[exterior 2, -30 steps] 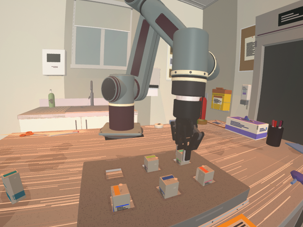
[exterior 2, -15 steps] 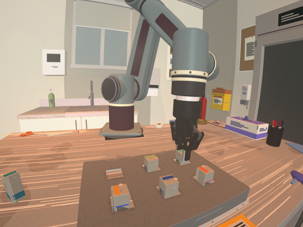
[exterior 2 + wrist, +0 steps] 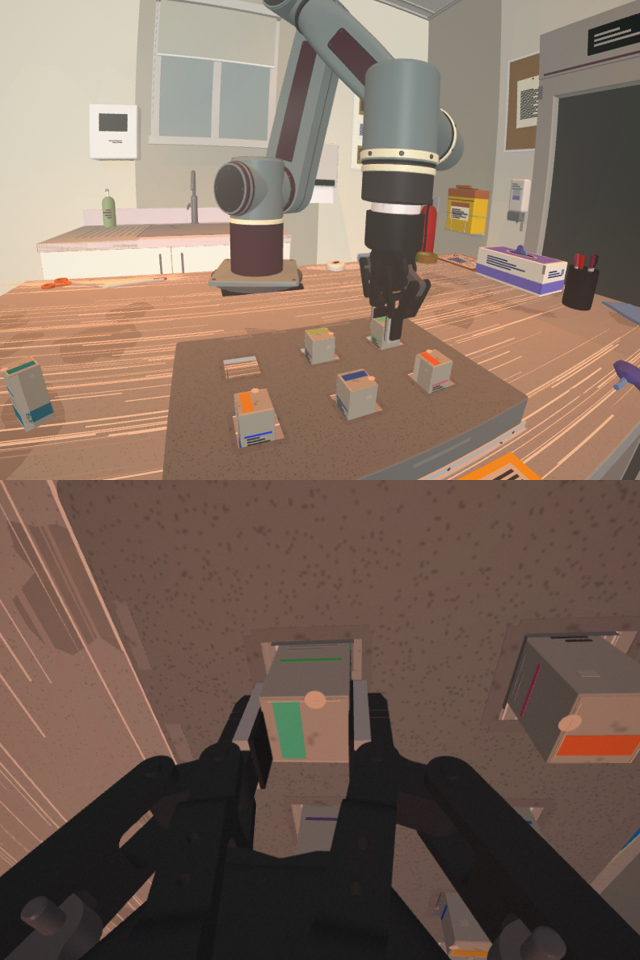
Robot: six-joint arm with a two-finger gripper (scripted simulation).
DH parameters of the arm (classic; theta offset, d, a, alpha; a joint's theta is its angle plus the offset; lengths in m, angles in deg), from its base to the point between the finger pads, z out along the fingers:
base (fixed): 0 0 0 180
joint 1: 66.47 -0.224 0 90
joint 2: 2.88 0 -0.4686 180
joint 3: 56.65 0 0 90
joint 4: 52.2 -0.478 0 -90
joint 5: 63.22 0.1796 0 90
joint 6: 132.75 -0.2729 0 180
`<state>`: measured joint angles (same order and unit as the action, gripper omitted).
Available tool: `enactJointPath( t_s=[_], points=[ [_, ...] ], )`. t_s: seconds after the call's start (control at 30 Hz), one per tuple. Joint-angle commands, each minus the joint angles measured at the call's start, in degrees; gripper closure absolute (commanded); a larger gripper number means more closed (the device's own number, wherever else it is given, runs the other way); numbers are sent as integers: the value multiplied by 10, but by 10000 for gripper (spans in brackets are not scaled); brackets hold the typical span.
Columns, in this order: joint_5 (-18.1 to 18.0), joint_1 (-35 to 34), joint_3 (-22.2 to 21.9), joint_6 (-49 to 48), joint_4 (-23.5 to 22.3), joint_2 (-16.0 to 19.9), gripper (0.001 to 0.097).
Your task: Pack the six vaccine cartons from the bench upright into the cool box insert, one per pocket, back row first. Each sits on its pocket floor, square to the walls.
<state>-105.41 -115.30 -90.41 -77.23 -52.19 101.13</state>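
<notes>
A green-banded carton [image 3: 307,712] [image 3: 381,330] stands upright in the far right pocket of the cool box insert [image 3: 331,398]. My gripper [image 3: 309,723] [image 3: 385,325] is closed on it, one finger on each side face. Four other cartons sit in pockets: a light green-topped one [image 3: 319,345], a red-orange one [image 3: 432,370] [image 3: 579,707], a blue one [image 3: 355,392] and an orange one [image 3: 253,417]. The far left pocket [image 3: 241,368] is empty. A teal-banded carton [image 3: 28,392] stands tilted on the bench to the left.
A black pen pot [image 3: 580,287] and a purple glove box [image 3: 519,268] stand on the bench to the right. The arm's base [image 3: 257,274] is behind the insert. Orange scissors [image 3: 58,283] lie far left. A purple object [image 3: 628,374] sticks in at the right edge.
</notes>
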Motion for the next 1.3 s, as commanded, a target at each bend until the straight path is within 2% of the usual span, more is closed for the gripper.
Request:
enactJointPath(
  t_s=[0.0, 0.23, 1.03, 1.27],
  points=[
    [0, 0, 0, 0, 0, 0, 901],
    [0, 0, 0, 0, 0, 0, 891],
    [0, 0, 0, 0, 0, 0, 411],
    [0, 0, 0, 0, 0, 0, 401]
  ],
)
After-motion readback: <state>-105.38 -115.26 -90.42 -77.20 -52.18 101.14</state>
